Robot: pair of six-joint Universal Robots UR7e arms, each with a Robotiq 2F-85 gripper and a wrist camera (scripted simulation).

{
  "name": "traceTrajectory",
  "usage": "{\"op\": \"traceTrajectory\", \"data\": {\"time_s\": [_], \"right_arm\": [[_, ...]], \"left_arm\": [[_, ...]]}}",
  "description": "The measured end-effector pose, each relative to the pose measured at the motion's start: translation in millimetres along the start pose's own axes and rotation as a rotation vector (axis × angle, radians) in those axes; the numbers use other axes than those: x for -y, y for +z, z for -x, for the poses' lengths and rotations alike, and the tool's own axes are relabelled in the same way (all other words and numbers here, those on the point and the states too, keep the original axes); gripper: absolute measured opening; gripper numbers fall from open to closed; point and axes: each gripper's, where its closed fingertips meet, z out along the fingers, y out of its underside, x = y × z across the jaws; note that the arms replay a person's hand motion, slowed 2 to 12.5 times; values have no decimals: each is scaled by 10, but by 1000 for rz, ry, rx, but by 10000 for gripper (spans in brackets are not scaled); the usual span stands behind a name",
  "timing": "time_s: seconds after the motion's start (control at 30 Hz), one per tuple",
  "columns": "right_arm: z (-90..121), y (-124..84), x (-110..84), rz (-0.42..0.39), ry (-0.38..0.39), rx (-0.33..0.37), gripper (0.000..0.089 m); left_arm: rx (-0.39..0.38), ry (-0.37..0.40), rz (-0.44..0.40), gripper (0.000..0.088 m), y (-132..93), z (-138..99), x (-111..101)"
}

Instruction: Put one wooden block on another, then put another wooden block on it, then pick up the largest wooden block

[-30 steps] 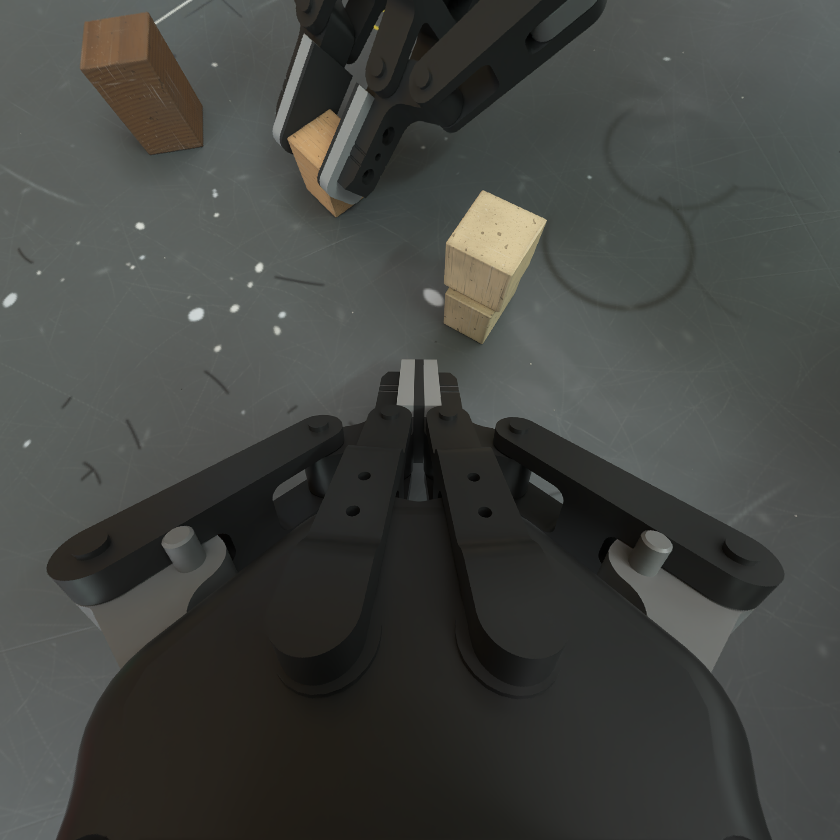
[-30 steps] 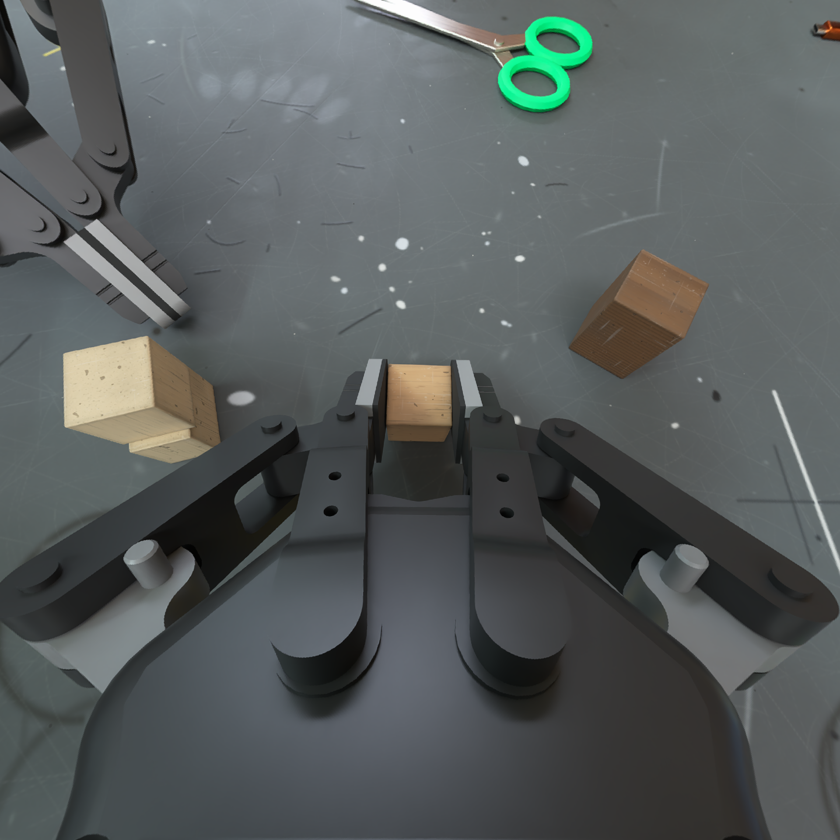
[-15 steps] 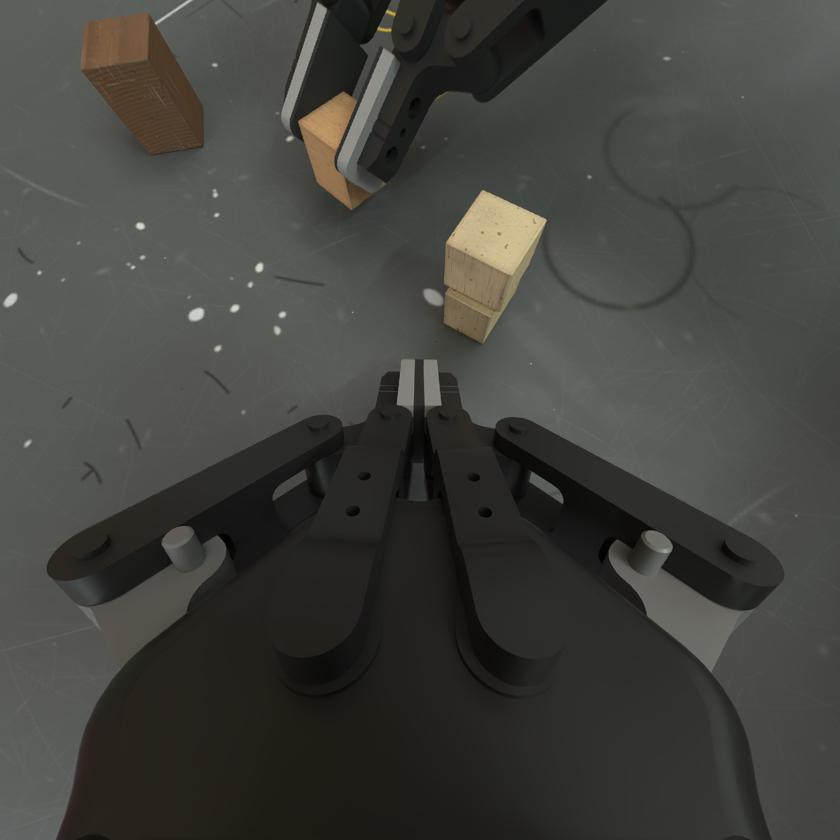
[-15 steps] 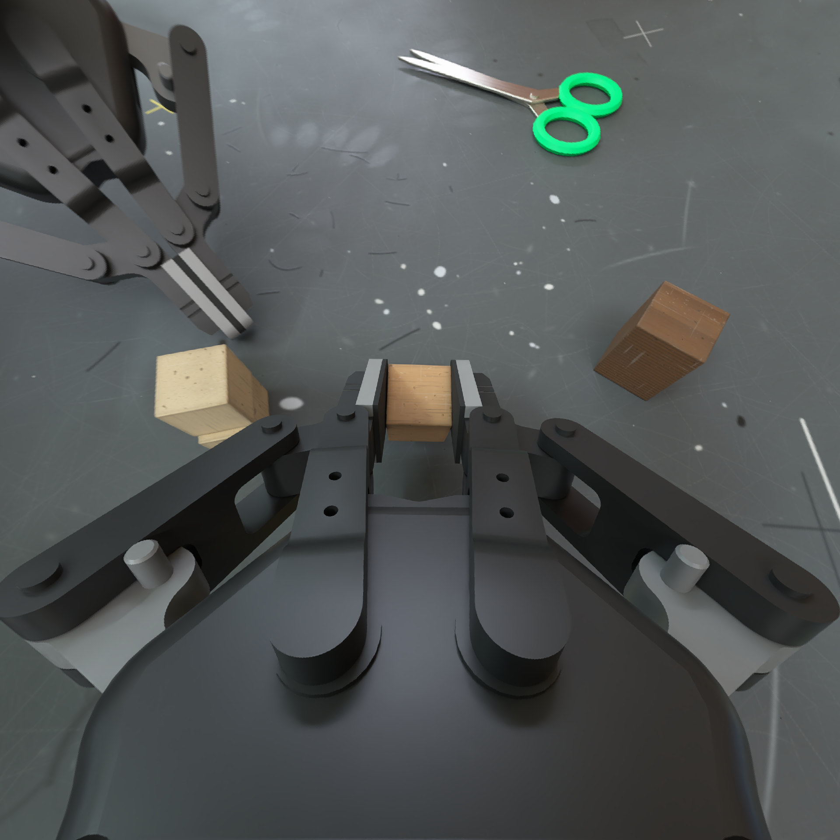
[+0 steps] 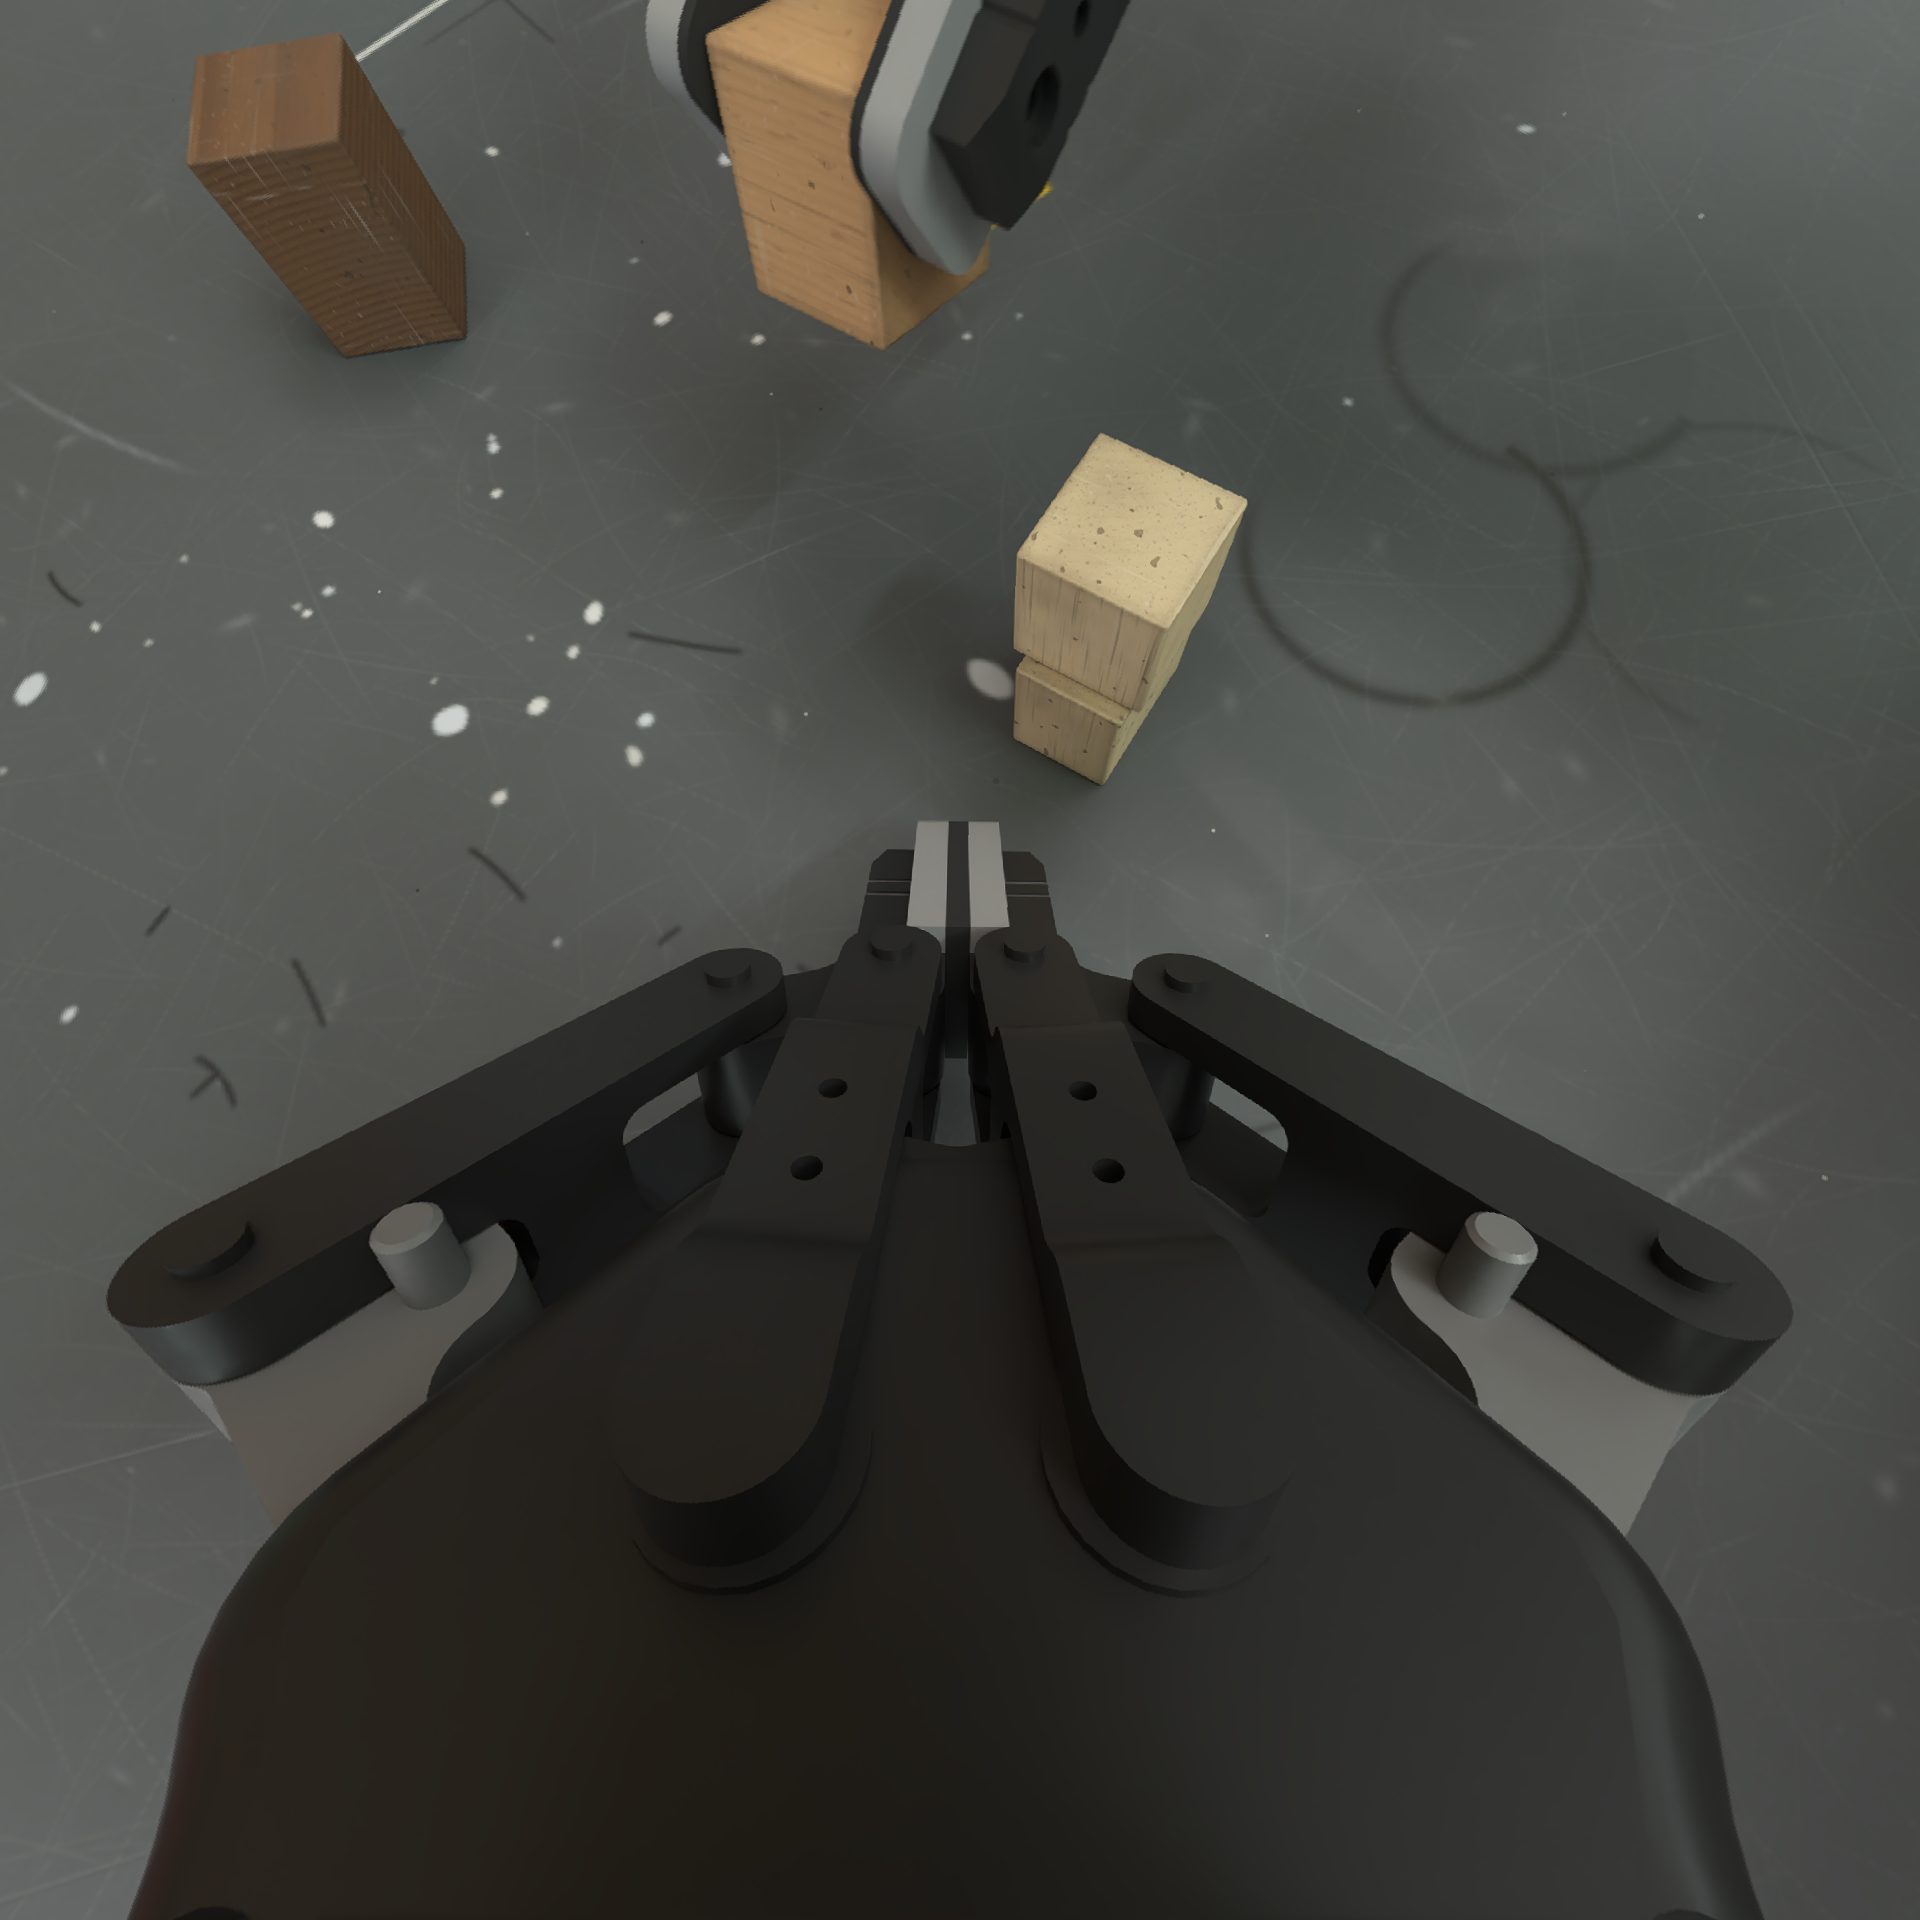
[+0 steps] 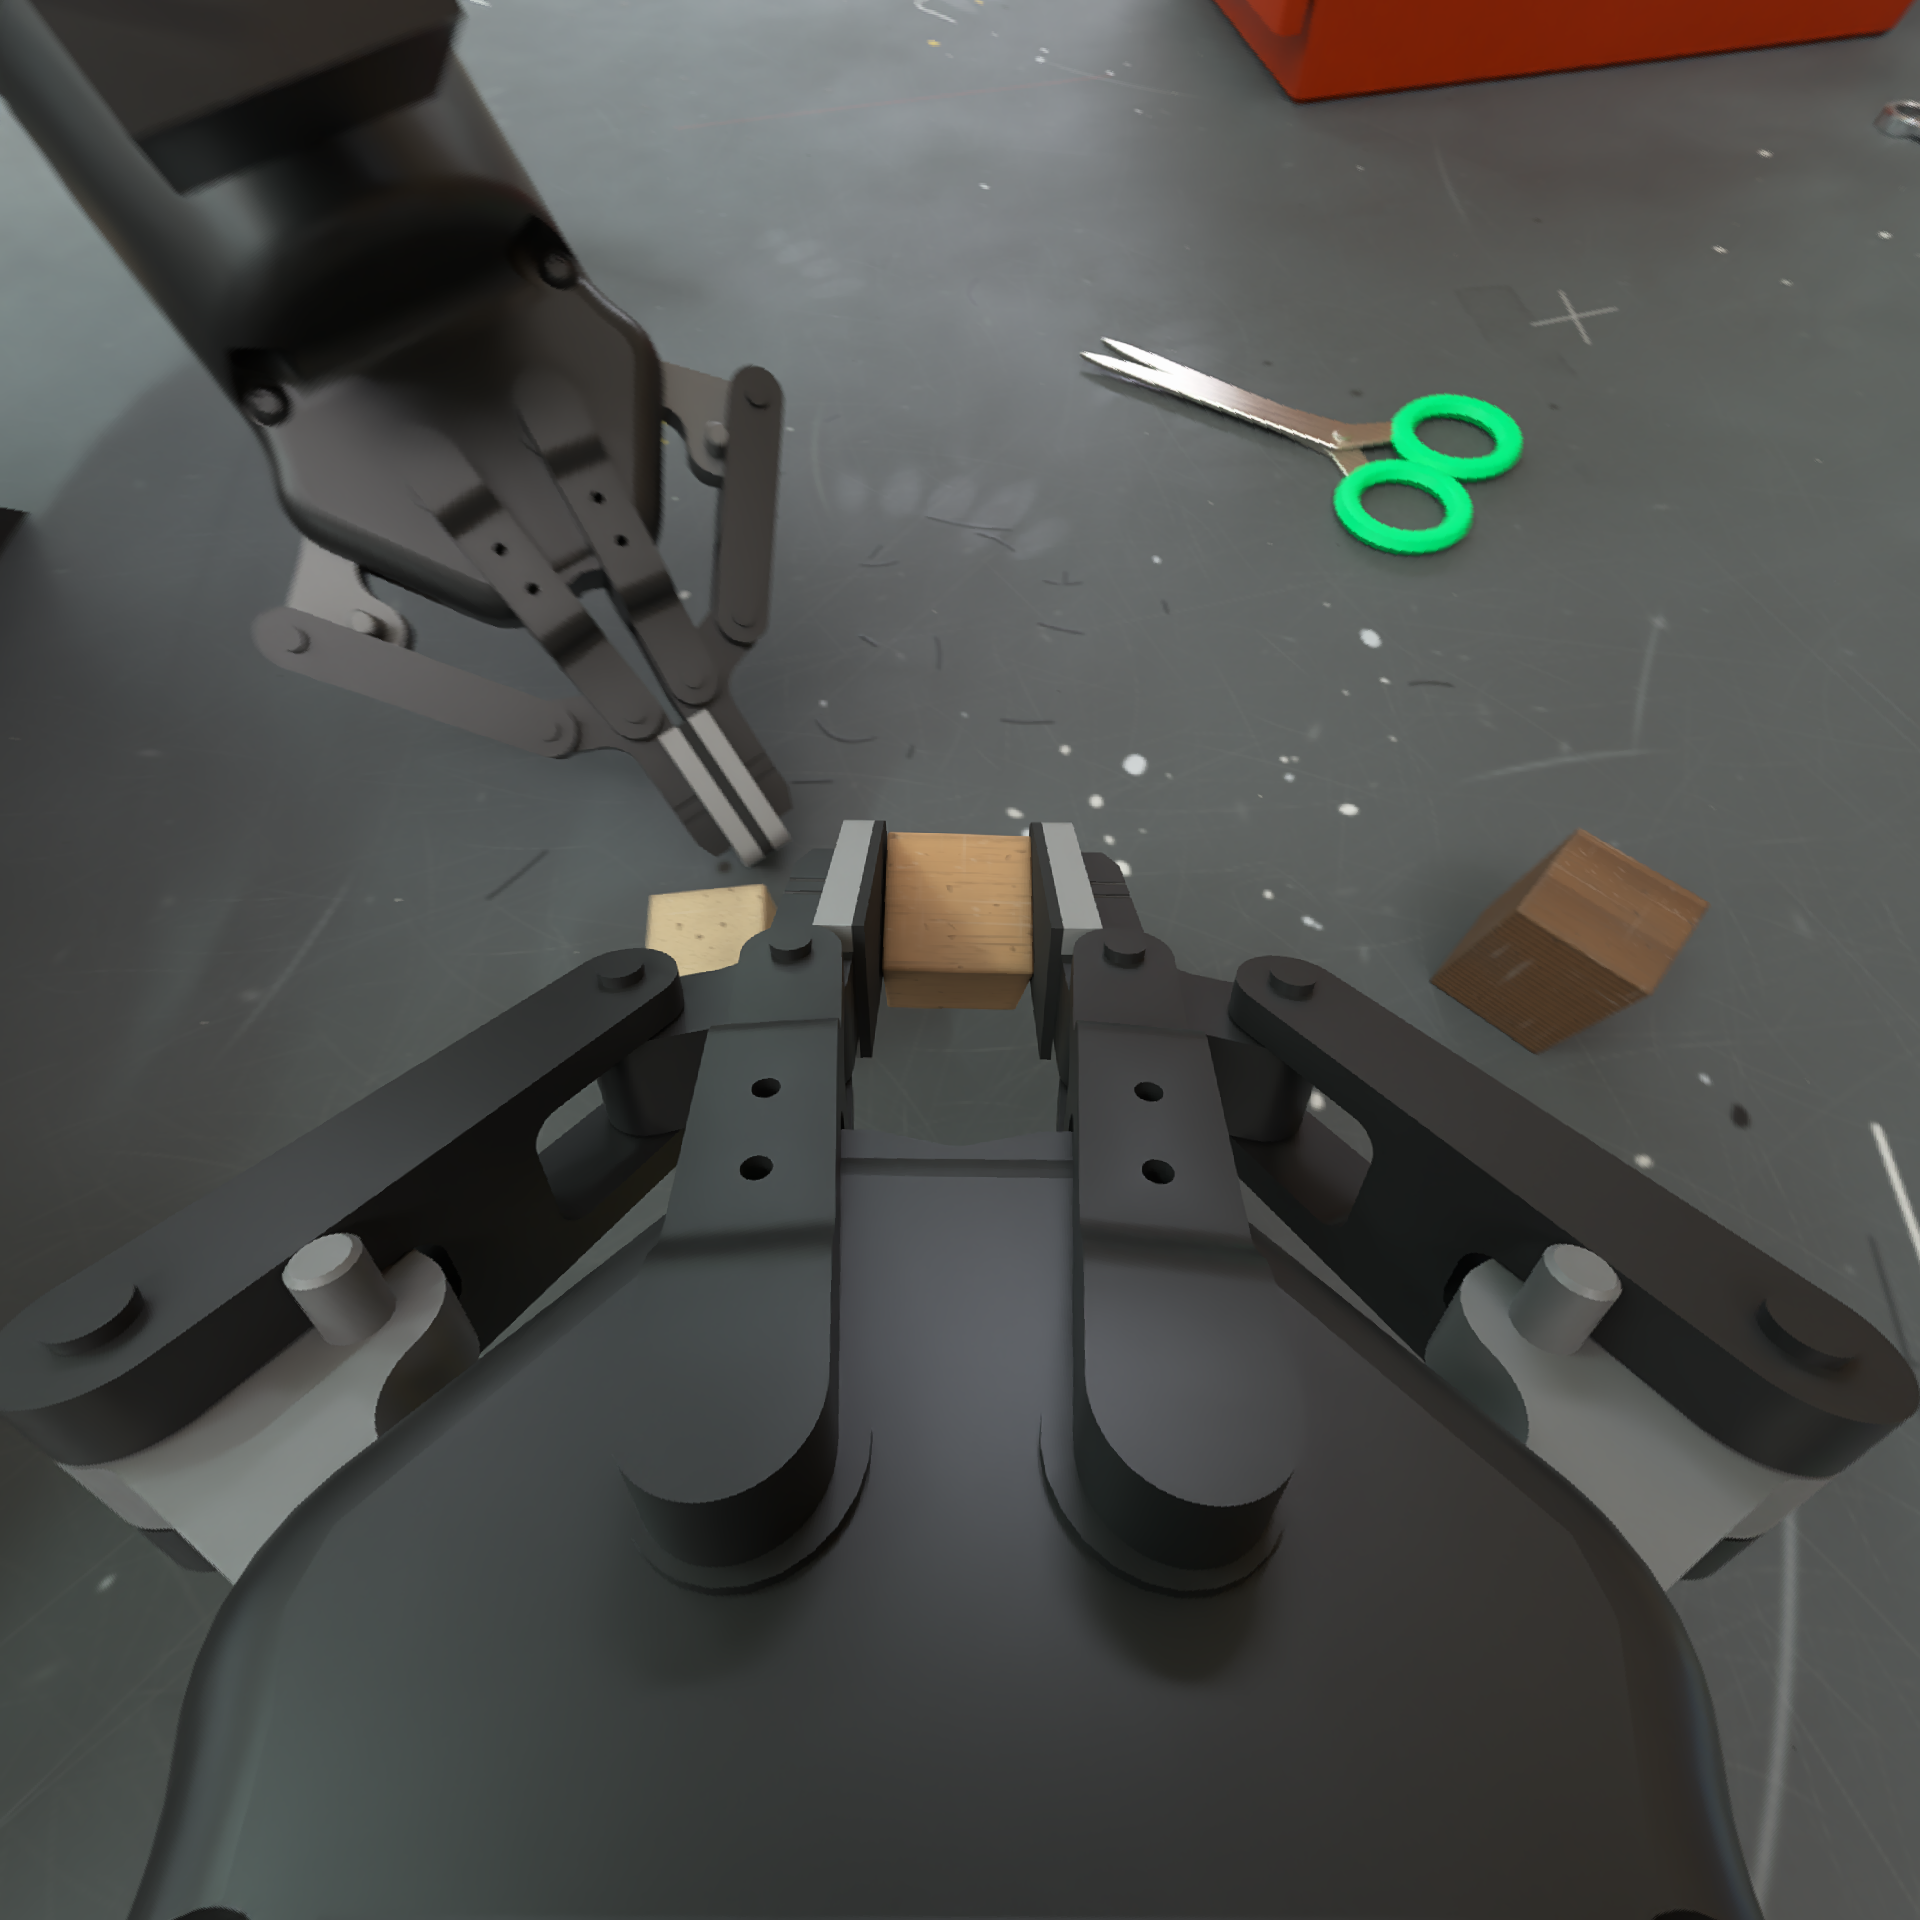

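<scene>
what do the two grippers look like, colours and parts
Both match: the left gripper and right gripper have matte black bodies, black linkage bars with round pivots, two small holes per finger, light grey fingertip pads, grey cylindrical pins and pale grey side plates. No cables or markings show.

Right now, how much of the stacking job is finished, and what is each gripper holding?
Done: a pale wooden cube sits on a smaller pale wooden block. In hand: the right gripper is shut on a tan wooden block, held clear of the table and not yet over the stack. The left gripper is shut and empty. Left: place that block on top, then lift the dark brown wooden block, seemingly the largest.
</scene>
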Motion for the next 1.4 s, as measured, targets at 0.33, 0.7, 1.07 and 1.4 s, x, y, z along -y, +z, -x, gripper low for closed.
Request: {"op": "traceTrajectory", "data": {"time_s": [0.33, 0.7, 1.07, 1.4], "right_arm": [[267, -11, 129, 15, -63, 92, 241], [464, 20, 130, 62, -145, 137, 241], [556, 18, 144, 67, -166, 170, 241], [544, 18, 111, 87, -171, 162, 241]], "left_arm": [[0, 0, 0, 0, 0, 0, 0], [2, 2, 0, 0, -1, 0, -1], [3, 3, 0, 0, -1, 0, -1], [4, 5, 0, 0, -1, -1, -1]]}}
